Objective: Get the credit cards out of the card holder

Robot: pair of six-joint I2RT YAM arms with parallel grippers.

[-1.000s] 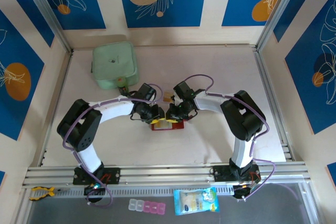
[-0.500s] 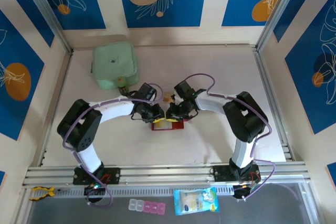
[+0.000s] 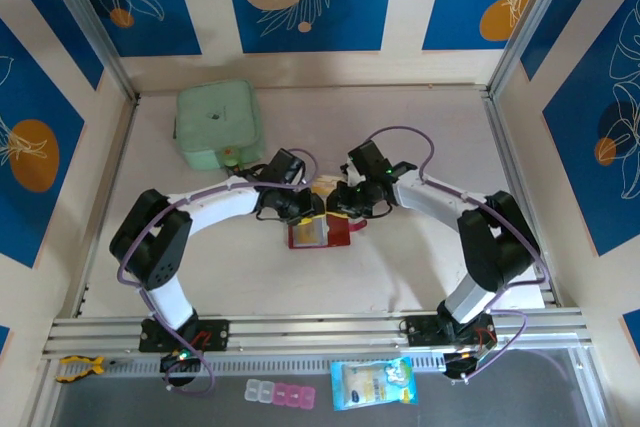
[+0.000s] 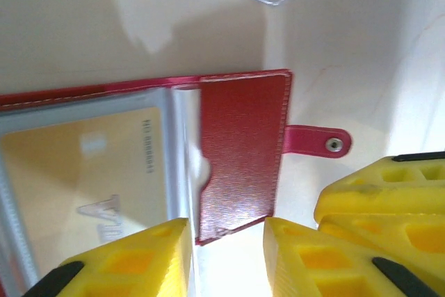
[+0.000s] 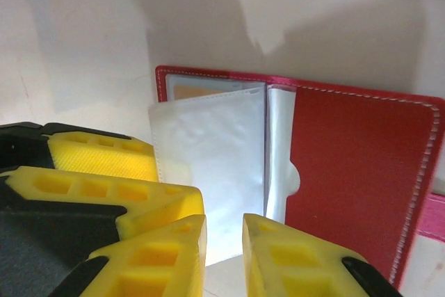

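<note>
**Open holder between two grippers.** The card holder (image 3: 322, 233) lay open on the table (image 3: 400, 277), just ahead of both grippers. Left gripper (image 4: 226, 234): jaws apart, raised above the open holder, clear of the red flap (image 4: 240, 151). Right gripper (image 5: 224, 231): jaws narrowly apart at the near edge of a clear sleeve (image 5: 208, 165), apparently to lift it; whether they touched it could not be told. A tan credit card (image 4: 90, 179) sat in its pocket, left of the left gripper.

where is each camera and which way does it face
top external: above, behind the robot, looking down at the table; both arms show
left wrist: on that arm, facing past the left gripper to the card holder
right wrist: on that arm, facing past the right gripper to its clear pockets
shared: the card holder, in all three
</note>
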